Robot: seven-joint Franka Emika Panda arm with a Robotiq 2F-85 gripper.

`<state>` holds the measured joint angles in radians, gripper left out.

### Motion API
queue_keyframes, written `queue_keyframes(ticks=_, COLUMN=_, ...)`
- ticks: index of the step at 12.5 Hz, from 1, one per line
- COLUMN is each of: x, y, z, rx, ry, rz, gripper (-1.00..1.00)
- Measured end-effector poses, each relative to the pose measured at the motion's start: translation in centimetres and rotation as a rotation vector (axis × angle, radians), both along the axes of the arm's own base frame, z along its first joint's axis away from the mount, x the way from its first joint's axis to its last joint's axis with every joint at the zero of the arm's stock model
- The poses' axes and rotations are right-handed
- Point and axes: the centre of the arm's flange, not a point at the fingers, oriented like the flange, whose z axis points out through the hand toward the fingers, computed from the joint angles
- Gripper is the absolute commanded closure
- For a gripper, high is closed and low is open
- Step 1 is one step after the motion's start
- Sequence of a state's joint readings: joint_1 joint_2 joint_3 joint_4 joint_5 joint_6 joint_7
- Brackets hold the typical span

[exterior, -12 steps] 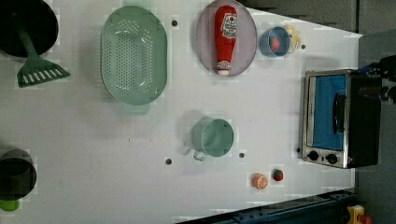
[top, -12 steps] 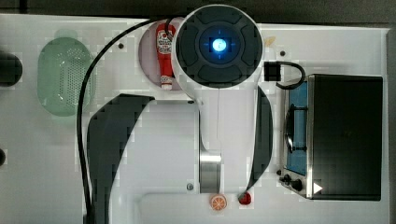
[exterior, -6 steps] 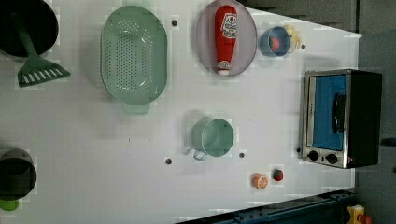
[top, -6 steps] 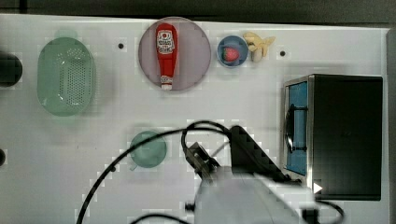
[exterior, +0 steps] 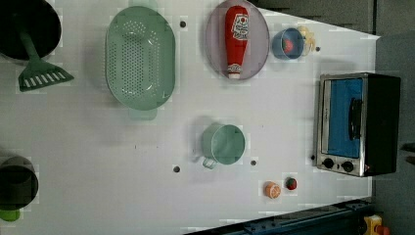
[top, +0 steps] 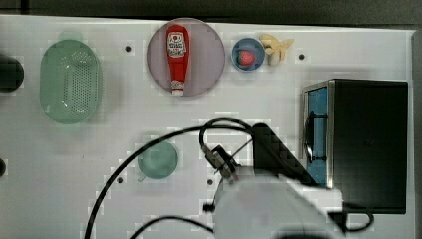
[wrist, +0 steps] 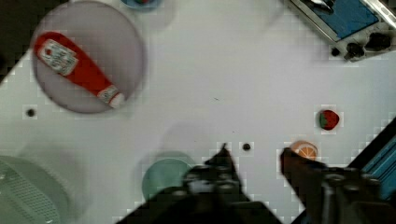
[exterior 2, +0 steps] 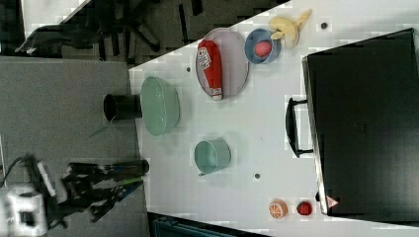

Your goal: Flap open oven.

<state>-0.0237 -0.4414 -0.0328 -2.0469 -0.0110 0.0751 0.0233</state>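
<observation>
Arm: the white Franka arm (top: 268, 204) enters from the bottom edge of the top view, its rounded white housing low in the frame, right of centre.
Wrist link: a black angular segment (top: 271, 149) rises from the white housing toward the top view's upper left.
Cable: a black cable (top: 149, 154) loops off the arm and arcs down to the top view's lower left.
Gripper: the black two-finger gripper (wrist: 254, 156) points down in the wrist view, fingers apart with a clear gap between the tips, nothing held.
</observation>
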Motion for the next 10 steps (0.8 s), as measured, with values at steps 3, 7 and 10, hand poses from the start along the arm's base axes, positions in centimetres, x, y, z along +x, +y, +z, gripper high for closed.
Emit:
queue_keyframes(ticks=3, x=1.6, y=-1.6, z=-4.6, rx=0.018, ry=0.100, rz=-0.030, gripper=0.65)
queue_keyframes(ticks=7, x=2.7, y=-5.0, z=-8.8, rx=0.050, ry=0.174, rz=-0.029, gripper=0.65)
queue_keyframes(ticks=10, x=4.4, y=-8.2, z=-12.0, rx=0.030, ry=0.167, rz=0.096, gripper=0.65)
